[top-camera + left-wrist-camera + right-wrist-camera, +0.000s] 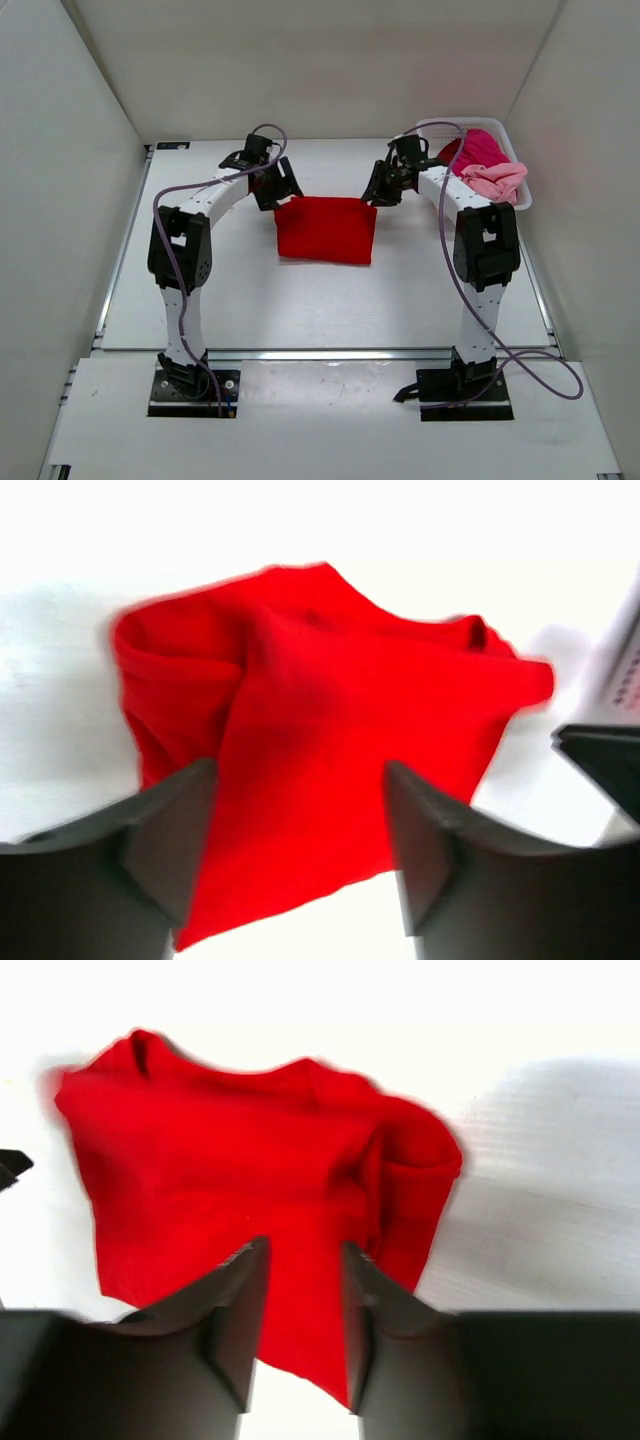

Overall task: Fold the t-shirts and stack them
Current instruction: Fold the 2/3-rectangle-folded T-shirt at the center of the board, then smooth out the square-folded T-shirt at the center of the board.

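Found red t-shirt (326, 230) folded flat on table (250, 300), centrally. Noted left gripper (300, 770) spread wide above its far left corner, empty; right gripper (305, 1245) parted narrowly at far right corner, nothing seen clamped.

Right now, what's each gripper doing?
Left gripper: open, over the red shirt, holding nothing.
Right gripper: partly open, nothing held.

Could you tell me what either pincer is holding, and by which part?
Nothing is held: the left pincer and right pincer stand open over the bright red cloth t-shirt lying on the table.
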Robot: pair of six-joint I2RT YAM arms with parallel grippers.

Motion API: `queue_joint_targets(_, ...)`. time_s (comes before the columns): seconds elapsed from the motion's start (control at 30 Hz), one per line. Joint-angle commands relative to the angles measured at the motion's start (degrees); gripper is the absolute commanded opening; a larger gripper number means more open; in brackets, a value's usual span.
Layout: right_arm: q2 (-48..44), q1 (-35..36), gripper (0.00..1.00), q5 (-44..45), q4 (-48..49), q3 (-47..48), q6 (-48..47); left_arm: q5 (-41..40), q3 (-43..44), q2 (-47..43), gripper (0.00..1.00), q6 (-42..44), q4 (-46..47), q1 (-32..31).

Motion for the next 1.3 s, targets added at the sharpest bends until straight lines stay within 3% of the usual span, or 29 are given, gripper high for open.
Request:
queue_joint_targets(0.0, -1.7, -0.2, 0.36, 1.6, -1.5, 3.8, -1.3, -2.4, 0.8, -4.2, 0.89, 1.3, 1.9, 1.3)
queue_joint_targets(0.07, -3.5, -0.2, 0.37, 1.4, -2.3, 3.2, -2.0, -4.4, 1.4, -5.7, 0.92, 3.1, 0.5, 1.5)
queue_joint_targets(0.1, -5.3, -0.2, 0.37, 1.3, -1.8, 1.9, -1.8, -4.4, 1.2, -6.7, 0.88, 4.0, 0.7, 1.4)
queue_joint_targets(0.13, -7.2, -0.1, 0.33, 1.5, -1.0, -0.2, -1.9, -4.4, 0.5, -8.0, 0.75, 4.5, 0.7, 0.9)
queue_joint_targets(0.17, -8.4, 0.5, 0.29, 0.7, -0.1, -1.3, -1.8, -4.1, 0.0, -8.7, 0.49, 4.8, 1.1, 0.4)
queue_joint_targets(0.23, -11.5, 1.1, 0.11, -1.1, 1.3, -5.5, -1.4, -0.9, -4.0, -10.6, 0.20, 5.3, 2.1, -2.4)
queue_joint_targets(0.27, -12.3, 1.9, 0.07, -2.5, 1.8, -6.5, -1.2, 0.3, -5.1, -10.7, 0.10, 4.8, 3.4, -3.0)
queue_joint_targets(0.3, -12.4, 2.4, 0.00, -3.4, 2.4, -8.6, -1.1, 3.0, -8.2, -11.4, 0.05, 3.8, 3.9, -4.3)
queue_joint_targets(0.33, -13.6, 3.0, 0.01, -3.7, 3.2, -10.9, -0.4, 5.1, -11.4, -11.4, 0.00, 2.5, 6.0, -5.5)
queue_joint_targets(0.57, -12.6, 6.2, 0.01, -5.5, 8.8, -22.9, 1.1, 6.3, -28.1, -12.8, 0.00, -0.2, 13.3, -5.4)
queue_joint_targets(0.67, -11.2, 5.7, 0.00, -4.8, 11.1, -25.2, 1.6, 6.7, -33.8, -12.7, 0.08, 0.9, 15.4, -2.9)
queue_joint_targets(0.8, -9.8, 4.6, 0.00, -4.2, 11.2, -26.0, 1.0, 6.8, -37.7, -14.6, 0.10, 3.6, 14.6, -0.1)
queue_joint_targets(0.87, -10.5, 4.7, 0.00, -4.5, 10.6, -26.0, 1.0, 7.6, -39.4, -17.8, 0.17, 3.8, 15.6, 0.6)
queue_joint_targets(0.97, -12.8, 5.0, 0.00, -5.2, 9.7, -25.8, 0.4, 6.9, -38.5, -23.3, 0.32, 4.3, 14.3, -0.2)
queue_joint_targets(1.03, -15.6, 6.4, 0.02, -4.7, 8.2, -26.0, -0.3, 7.0, -37.9, -26.2, 0.55, 4.0, 13.0, 0.0)
queue_joint_targets(1.07, -16.4, 6.8, 0.03, -4.2, 7.1, -25.3, -0.4, 6.3, -37.5, -28.0, 0.61, 3.8, 12.7, -0.7)
queue_joint_targets(1.13, -19.9, 7.8, 0.12, -3.5, 6.3, -25.7, -0.8, 2.9, -36.5, -31.0, 0.78, 4.0, 10.4, -2.1)
queue_joint_targets(1.17, -22.2, 7.9, 0.20, -2.8, 5.2, -26.1, -1.0, 2.1, -35.6, -31.6, 0.99, 4.2, 9.1, -3.0)
queue_joint_targets(1.27, -26.8, 7.9, 0.41, -2.3, 3.3, -28.5, -1.4, 0.6, -33.8, -33.1, 0.98, 5.2, 5.4, -3.9)
